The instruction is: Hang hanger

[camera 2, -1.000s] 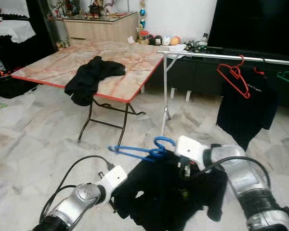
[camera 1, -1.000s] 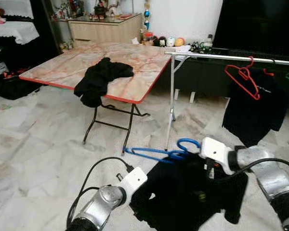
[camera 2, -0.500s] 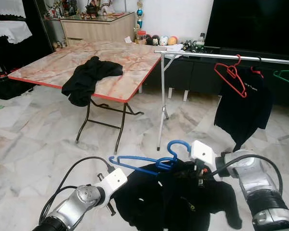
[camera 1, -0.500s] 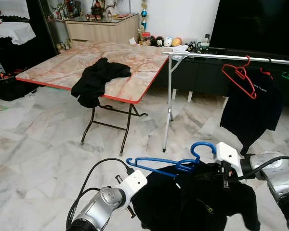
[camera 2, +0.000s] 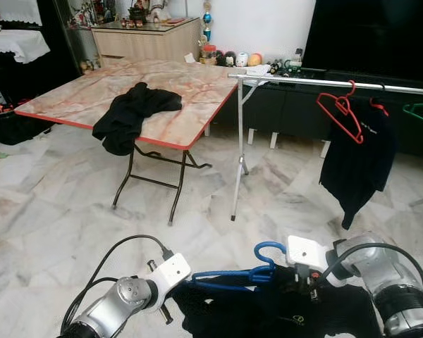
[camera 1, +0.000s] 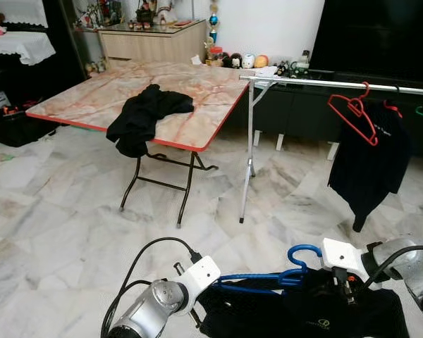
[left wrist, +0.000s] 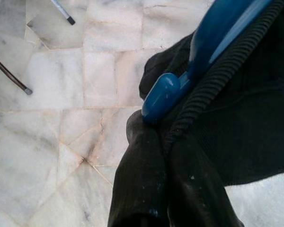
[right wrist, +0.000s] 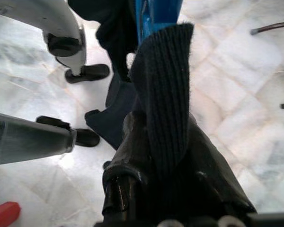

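Item: blue plastic hanger (camera 1: 268, 280) carrying a black shirt (camera 1: 324, 317), held low above the marble floor (camera 1: 70, 211), well short of the clothes rail (camera 1: 338, 83).

Your left gripper (left wrist: 168, 156) and right gripper (right wrist: 156, 156) were each pinched onto the shirt's ribbed collar against the hanger.

Handling: hanger light, stiff, likely slick; shirt limp and liable to slide off. You did best gripping near the hook.

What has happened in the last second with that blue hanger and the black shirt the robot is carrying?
The blue hanger with the black shirt has sunk lower in the head views and now lies nearly level, its hook upright; a second ago it was tilted. Both grippers, left gripper and right gripper, keep their grip on the shirt's collar. The table and the rack stayed put, but the black shirt hanging on the rack turned.
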Tool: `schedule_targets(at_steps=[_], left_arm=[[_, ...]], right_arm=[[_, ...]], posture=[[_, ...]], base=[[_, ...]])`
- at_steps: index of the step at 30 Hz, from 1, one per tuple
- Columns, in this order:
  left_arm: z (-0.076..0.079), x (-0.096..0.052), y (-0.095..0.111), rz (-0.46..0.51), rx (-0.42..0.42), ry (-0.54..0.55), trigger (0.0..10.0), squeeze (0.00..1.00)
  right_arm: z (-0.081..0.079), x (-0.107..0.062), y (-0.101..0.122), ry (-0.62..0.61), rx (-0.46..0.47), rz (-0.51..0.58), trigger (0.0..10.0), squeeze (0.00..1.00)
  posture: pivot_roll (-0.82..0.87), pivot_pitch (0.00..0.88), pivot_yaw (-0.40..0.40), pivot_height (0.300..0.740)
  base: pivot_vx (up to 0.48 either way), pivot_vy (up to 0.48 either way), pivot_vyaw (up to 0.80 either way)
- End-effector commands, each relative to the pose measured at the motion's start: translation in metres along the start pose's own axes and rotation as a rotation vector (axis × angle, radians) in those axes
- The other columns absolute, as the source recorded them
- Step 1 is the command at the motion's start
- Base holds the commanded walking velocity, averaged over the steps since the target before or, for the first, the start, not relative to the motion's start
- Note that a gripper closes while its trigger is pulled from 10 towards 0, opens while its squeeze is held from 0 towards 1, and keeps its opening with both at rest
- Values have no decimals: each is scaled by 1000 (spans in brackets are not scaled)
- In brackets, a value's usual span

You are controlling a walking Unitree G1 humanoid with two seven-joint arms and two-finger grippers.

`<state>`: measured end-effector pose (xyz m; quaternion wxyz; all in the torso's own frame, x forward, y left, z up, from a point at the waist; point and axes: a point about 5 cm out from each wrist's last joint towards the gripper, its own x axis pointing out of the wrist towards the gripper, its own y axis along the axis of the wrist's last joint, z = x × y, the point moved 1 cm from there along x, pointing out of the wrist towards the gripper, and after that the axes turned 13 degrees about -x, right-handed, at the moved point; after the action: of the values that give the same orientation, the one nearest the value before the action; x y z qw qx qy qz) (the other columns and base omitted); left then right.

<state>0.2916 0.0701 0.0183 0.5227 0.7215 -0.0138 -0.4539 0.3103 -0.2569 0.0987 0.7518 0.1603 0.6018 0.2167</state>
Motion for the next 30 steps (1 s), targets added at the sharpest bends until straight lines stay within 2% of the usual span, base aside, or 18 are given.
schedule_targets(at_steps=[1, 3, 5, 7, 8, 9, 11, 15, 18, 20, 22, 25, 27, 30], left_arm=[[-22, -9, -3, -14, 10, 93, 0, 0], [-22, -8, -4, -17, 8, 94, 0, 0], [-21, -8, -5, -21, 7, 94, 0, 0], [-20, -8, -5, -24, 4, 89, 0, 0], [-20, -8, -6, -25, 4, 88, 0, 0], [-20, -8, -6, -26, 3, 91, 0, 0], [-20, -8, -6, -26, 3, 91, 0, 0], [-25, -9, -3, -19, 14, 117, 0, 0], [-28, -9, -1, -16, 17, 125, 0, 0], [-29, -9, 0, -14, 17, 130, 0, 0], [-32, -9, 1, -12, 16, 137, 0, 0], [-32, -10, 2, -12, 15, 139, 0, 0], [-34, -10, 2, -12, 14, 144, 0, 0], [-34, -10, 1, -11, 12, 145, 0, 0]], right_arm=[[-10, -17, -28, 38, 50, -185, 0, 0], [-10, -18, -29, 39, 34, -200, 0, 0], [-3, -21, -29, -43, 31, -194, 0, 0], [4, -22, -23, -124, 68, -114, 0, 0], [10, -24, -12, -161, 135, 38, 0, 0], [8, -26, -10, -132, 154, 103, 0, 0], [7, -27, -10, -118, 150, 102, 0, 0], [-11, -26, -27, -14, 124, -28, 0, 0], [-13, -27, -29, -12, 144, -18, 0, 0], [-12, -28, -29, -28, 164, 2, 0, 0], [-9, -32, -26, -64, 228, 99, 0, 0], [-9, -33, -24, -73, 249, 149, 0, 0], [-8, -37, -21, -76, 291, 232, 0, 0], [-12, -39, -25, -72, 327, 247, 0, 0]], posture=[[111, 0, 28, 740], [109, 0, 27, 740], [107, 0, 25, 740], [106, 0, 25, 740], [108, 0, 24, 740], [108, 0, 24, 740], [108, 0, 24, 740], [98, 0, 18, 740], [97, 0, 18, 740], [94, 0, 16, 740], [97, 0, 9, 740], [98, 0, 6, 740], [95, 0, 4, 740], [95, 0, 1, 740]], base=[[0, 0, 0], [0, 0, 0], [0, 0, 0], [0, 0, 0], [0, 0, 0], [0, 0, 0], [0, 0, 0], [0, 0, 0], [0, 0, 0], [0, 0, 0], [0, 0, 0], [0, 0, 0], [0, 0, 0], [0, 0, 0]])
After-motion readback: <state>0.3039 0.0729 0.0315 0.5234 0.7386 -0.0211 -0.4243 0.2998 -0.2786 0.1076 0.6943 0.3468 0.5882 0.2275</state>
